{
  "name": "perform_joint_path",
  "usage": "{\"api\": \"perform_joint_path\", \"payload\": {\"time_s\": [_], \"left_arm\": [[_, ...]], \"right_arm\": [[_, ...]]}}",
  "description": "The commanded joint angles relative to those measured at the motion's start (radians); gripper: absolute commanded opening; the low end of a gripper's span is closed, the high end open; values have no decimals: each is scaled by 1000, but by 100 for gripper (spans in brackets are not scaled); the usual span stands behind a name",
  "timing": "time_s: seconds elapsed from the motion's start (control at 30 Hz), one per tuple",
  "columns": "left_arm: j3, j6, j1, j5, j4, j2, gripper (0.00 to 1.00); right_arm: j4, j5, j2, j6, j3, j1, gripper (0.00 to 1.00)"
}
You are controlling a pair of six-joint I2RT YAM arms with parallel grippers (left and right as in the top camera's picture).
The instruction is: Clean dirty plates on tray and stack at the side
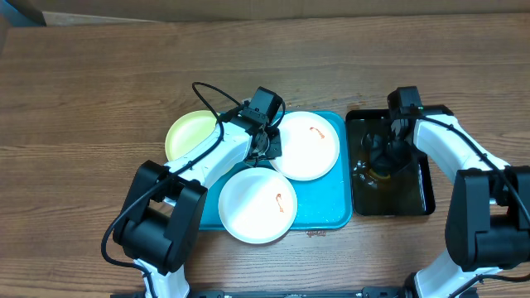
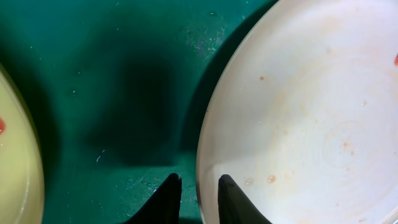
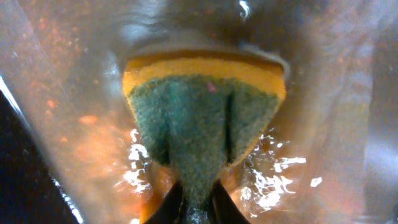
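With a yellow-green plate (image 1: 189,132) at its left, the turquoise tray holds two smeared plates: a far white plate (image 1: 308,145) and a near white plate (image 1: 257,205) overhanging the front rim. The left gripper (image 2: 199,182) straddles the far white plate's rim. The right gripper (image 3: 198,198) clamps a sponge (image 3: 205,118) in the water of the black tray (image 1: 418,203).

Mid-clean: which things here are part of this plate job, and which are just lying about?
In the job: turquoise tray; rear white plate; front white plate; yellow-green plate; sponge, pinched by the right tool; black tray of water.
Lying about: only an unclear small bit at the turquoise tray's front edge.
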Motion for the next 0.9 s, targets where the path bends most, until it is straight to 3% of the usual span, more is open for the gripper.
{"api": "perform_joint_path", "payload": {"time_s": [0.0,0.07,0.13,0.4,0.57,0.87], "left_arm": [[19,21,-5,-11,-2,5,23],[19,20,-4,-18,2,5,24],[19,21,-4,-20,10,5,25],[19,20,-5,-20,20,5,26],[19,20,-5,-20,20,5,26],[19,20,-5,-20,19,5,26]], "right_arm": [[5,-5,-2,-5,-20,-8,47],[17,-4,-3,-5,-17,-8,73],[28,-3,-3,-5,-3,-10,77],[89,3,-3,-5,28,-10,72],[88,3,-3,-4,27,-10,59],[111,4,-2,-5,1,-8,56]]}}
